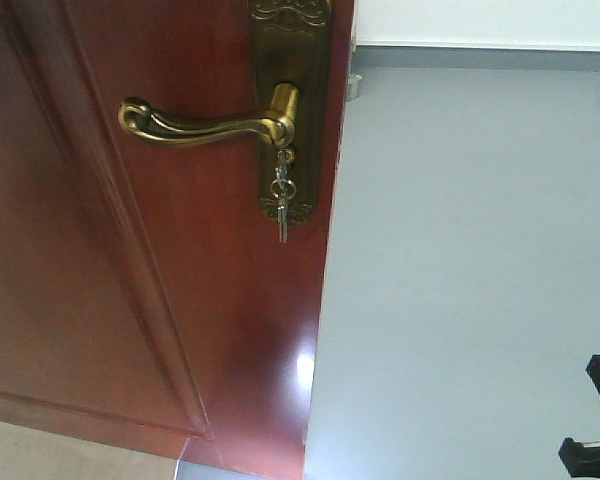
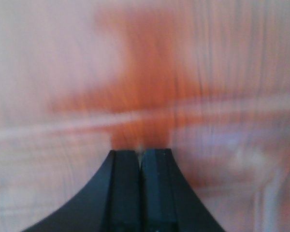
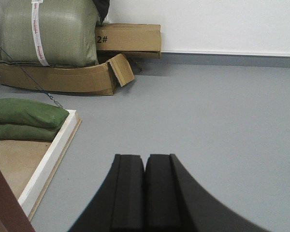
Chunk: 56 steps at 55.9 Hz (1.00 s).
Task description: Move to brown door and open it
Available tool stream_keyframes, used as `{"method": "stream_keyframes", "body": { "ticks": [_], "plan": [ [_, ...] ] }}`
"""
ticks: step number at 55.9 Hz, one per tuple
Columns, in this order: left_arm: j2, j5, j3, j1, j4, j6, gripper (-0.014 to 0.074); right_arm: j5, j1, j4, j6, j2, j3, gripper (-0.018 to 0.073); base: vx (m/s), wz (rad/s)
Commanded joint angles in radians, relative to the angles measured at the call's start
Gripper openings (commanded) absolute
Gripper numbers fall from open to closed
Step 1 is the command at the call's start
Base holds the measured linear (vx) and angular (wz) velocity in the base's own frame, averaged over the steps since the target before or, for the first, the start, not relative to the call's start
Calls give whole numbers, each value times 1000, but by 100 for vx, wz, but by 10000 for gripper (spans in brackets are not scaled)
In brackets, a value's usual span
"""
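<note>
We seem to be in a bare storage or utility room. A plain grey floor (image 3: pixel 217 111) meets a white wall (image 3: pixel 208 24) at the top of the frame. At upper left, worn cardboard boxes (image 3: pixel 128 38) and a stuffed green sack (image 3: pixel 48 31) are piled; green bags (image 3: pixel 24 113) lie at the left edge.

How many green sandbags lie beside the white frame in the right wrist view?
2: an upper green sandbag stacked on a lower green sandbag, left of the white frame. More may be hidden.
</note>
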Motion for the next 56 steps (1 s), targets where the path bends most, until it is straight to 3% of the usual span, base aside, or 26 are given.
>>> {"method": "stream_keyframes", "body": {
  "ticks": [1, 6, 9, 15, 32, 56],
  "plan": [
    [-14, -60, -33, -4, 253, -269, -3, -81, -2, -3, -9, -6, 3, 0, 0, 0],
    [-14, -92, -33, -4, 458, -493, -3, -81, -2, -3, -9, -6, 3, 0, 0, 0],
    [-14, -109, -33, -4, 541, -590, -3, -81, -2, -3, -9, -6, 3, 0, 0, 0],
    [-14, -128, -33, -4, 622, -684, -3, -81, -2, -3, -9, -6, 3, 0, 0, 0],
    [-146, -133, 106, -4, 622, -666, -3, -81, -2, -3, -9, -6, 3, 0, 0, 0],
    [-752, -134, 788, -4, 628, -656, -3, -77, -2, -3, -9, -6, 3, 0, 0, 0]
  ]
}}
